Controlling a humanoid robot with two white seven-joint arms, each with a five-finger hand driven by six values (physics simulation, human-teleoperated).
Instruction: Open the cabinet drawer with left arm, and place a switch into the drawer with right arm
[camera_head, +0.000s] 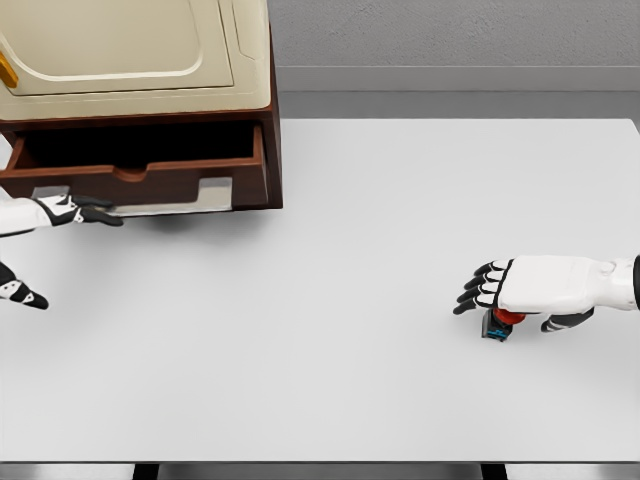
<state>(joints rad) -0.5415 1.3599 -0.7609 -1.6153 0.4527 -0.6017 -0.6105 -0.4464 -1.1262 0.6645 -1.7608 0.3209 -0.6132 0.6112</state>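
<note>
At the far left, the left hand (75, 211) reaches in from the picture's edge with its dark fingertips stretched toward the front of the drawer (140, 178), just below its lower lip; the fingers look extended and grasp nothing that can be seen, and whether they touch the wood cannot be told. A second dark-tipped part of that arm shows lower down at the left edge. The drawer stands pulled out of the brown cabinet (272, 120), its dark hollow showing open from above, which suggests the opening step is largely done and the hand sits there to hold or finish the pull. A cream-coloured top piece (130, 50) rests on the cabinet. The middle of the white worktop (330, 260) lies between the two arms. At the right, the right hand (520, 290) comes in palm down, fingers curled forward and the thumb tucked beneath, directly over the switch (498, 324), a small blue-and-red thing on the worktop. The hand appears to be closing round it from above, though a firm grasp cannot be confirmed. The switch lies well apart from the drawer, so a long carry leftward is likely needed.
</note>
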